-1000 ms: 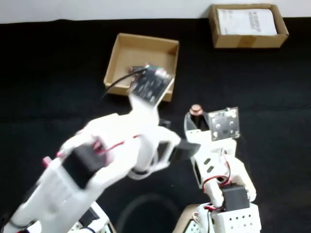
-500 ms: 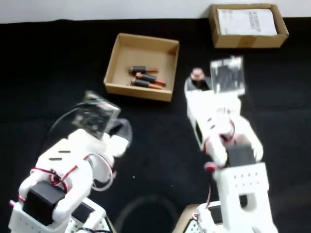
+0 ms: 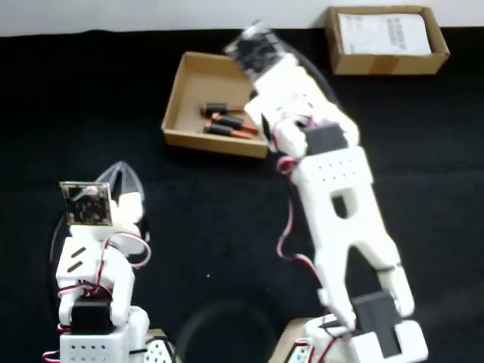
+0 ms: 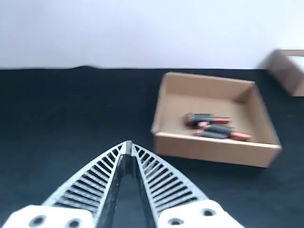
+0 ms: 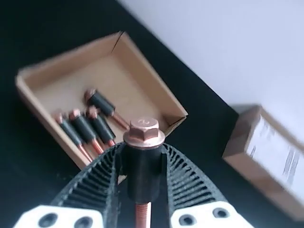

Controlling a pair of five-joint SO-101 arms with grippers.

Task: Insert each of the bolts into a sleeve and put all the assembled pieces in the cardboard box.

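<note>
The cardboard box (image 3: 213, 141) lies at the back centre of the black table with four sleeved bolts (image 3: 227, 121) inside. My right gripper (image 5: 142, 148) hangs above the box's right side, shut on a copper bolt in a black sleeve (image 5: 142, 164), held upright with the hex head on top. The right wrist view looks down on the box (image 5: 80, 80) and the four pieces (image 5: 88, 126) in it. My left gripper (image 4: 127, 146) is shut on nothing, well above the table at the front left (image 3: 125, 181), well short of the box (image 4: 213, 149).
A second cardboard box (image 3: 386, 39) with a printed sheet in it stands at the back right, close to the right arm (image 3: 333, 197). Black cloth covers the table between the two arms.
The right arm has swung from the table's middle out over the box, carrying the sleeved bolt. The left arm has moved away from the right gripper to the front left.
</note>
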